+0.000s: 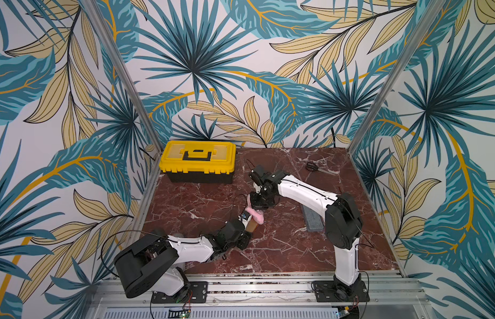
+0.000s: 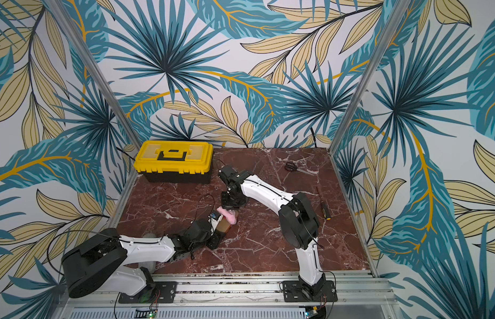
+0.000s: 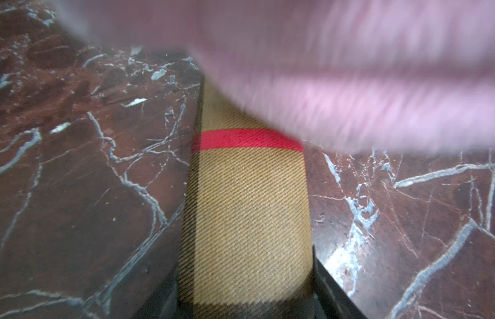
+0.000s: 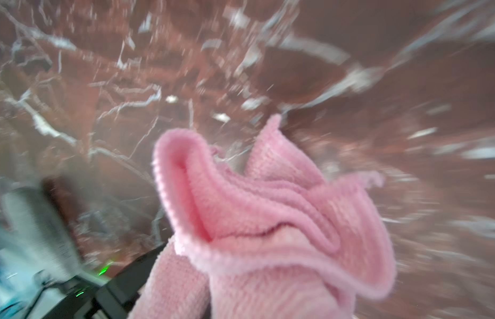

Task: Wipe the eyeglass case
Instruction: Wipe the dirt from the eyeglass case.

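The eyeglass case is tan woven fabric with a red stripe. It lies on the marble table, and my left gripper is shut on its near end, one dark finger on each side. In both top views the case sticks out of the left gripper near the table's middle. My right gripper hangs just beyond it, shut on a pink cloth. The cloth lies blurred over the case's far end. The right gripper's jaws are hidden by cloth.
A yellow and black toolbox stands at the back left. Scissors lie at the back right. A grey-blue flat pad lies beside the right arm, and a screwdriver lies near the right edge.
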`<move>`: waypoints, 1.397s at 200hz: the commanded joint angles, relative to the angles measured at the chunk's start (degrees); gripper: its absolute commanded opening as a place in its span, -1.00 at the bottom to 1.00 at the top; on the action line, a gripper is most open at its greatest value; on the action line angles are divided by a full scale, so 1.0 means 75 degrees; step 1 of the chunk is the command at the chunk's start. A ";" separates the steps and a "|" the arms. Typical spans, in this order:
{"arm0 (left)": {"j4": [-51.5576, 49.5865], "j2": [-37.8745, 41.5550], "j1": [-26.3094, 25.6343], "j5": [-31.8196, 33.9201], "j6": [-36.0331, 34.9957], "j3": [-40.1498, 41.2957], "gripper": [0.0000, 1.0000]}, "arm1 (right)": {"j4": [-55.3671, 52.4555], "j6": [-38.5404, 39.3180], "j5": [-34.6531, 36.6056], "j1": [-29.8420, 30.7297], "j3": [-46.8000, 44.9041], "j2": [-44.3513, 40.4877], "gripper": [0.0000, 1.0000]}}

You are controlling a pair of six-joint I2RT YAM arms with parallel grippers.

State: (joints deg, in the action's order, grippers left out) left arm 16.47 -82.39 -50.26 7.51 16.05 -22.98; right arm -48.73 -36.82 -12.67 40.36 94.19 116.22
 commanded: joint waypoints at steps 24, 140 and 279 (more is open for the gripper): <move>0.0217 0.0151 -0.0059 0.0031 -0.0091 0.0215 -0.03 | -0.1009 0.0518 0.1829 -0.0479 0.0625 0.1119 -1.00; -0.0608 -0.0245 -0.0607 0.1069 -0.0002 -0.0360 -0.19 | 0.0813 -0.0305 0.0062 0.0520 0.0844 0.1865 -1.00; -0.1047 0.0045 -0.0620 0.1495 0.0563 -0.0065 -0.30 | -0.1177 0.2747 0.4689 -0.0344 0.0802 0.1627 -1.00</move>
State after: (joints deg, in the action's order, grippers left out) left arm 12.08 -82.59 -55.66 15.20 18.06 -24.69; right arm -47.35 -25.43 7.64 37.93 100.57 126.10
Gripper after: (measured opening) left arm 0.610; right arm 0.114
